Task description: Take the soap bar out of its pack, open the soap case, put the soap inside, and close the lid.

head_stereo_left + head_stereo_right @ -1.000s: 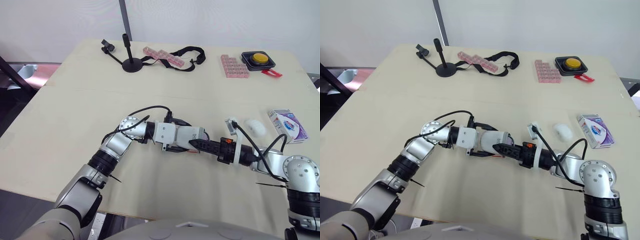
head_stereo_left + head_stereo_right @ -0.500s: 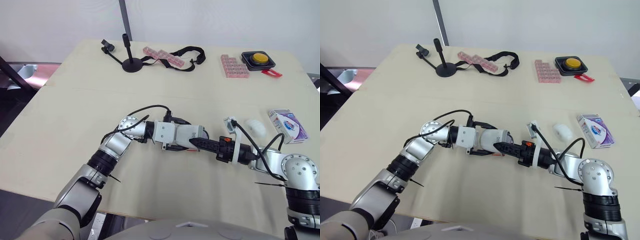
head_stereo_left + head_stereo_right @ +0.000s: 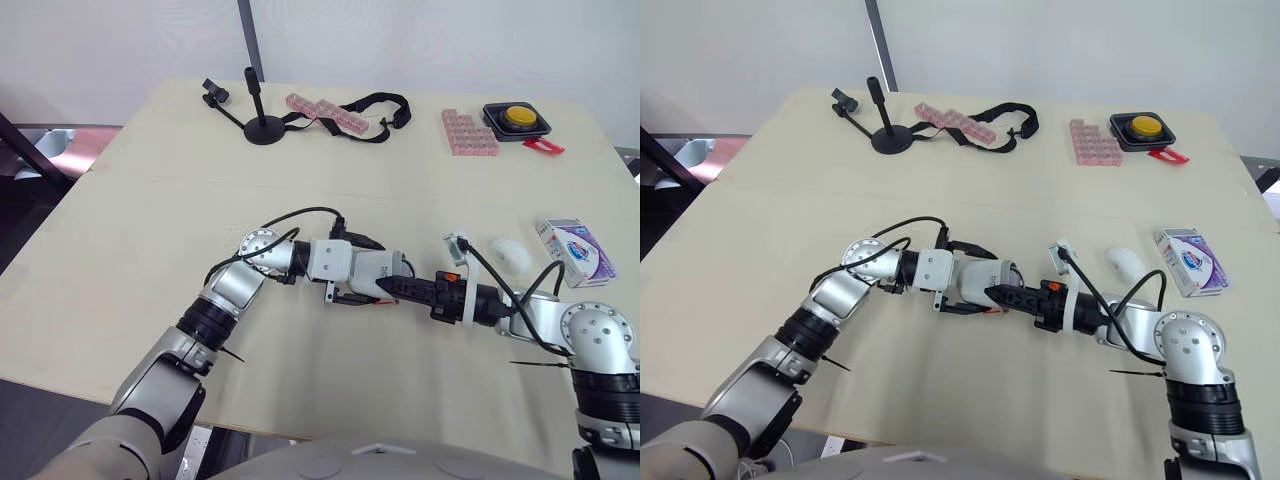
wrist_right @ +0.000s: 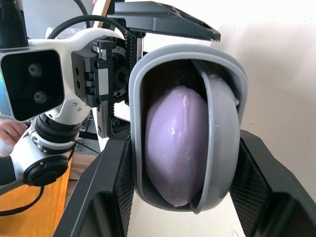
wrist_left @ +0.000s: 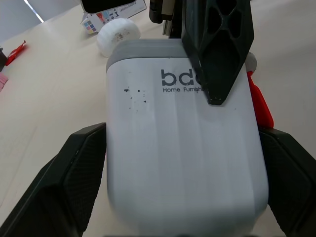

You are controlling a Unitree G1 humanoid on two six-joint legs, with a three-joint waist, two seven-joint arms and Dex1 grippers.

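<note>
The soap case, white with a grey rim, lies on its side just above the table, with my left gripper shut on its body. The right wrist view looks into the case's end, where the lilac soap bar sits behind a half-shut grey lid. My right gripper is shut around that end, and one of its fingers lies along the case's top. The blue-purple soap pack lies at the right edge, a white crumpled wrapper beside it.
At the back stand a black phone stand, a black strap with pink boxes, a pink tray and a yellow button in a black box. The table's left half is bare.
My right gripper has slid a little to the left, further along the case toward the left gripper. The left arm has barely shifted.
</note>
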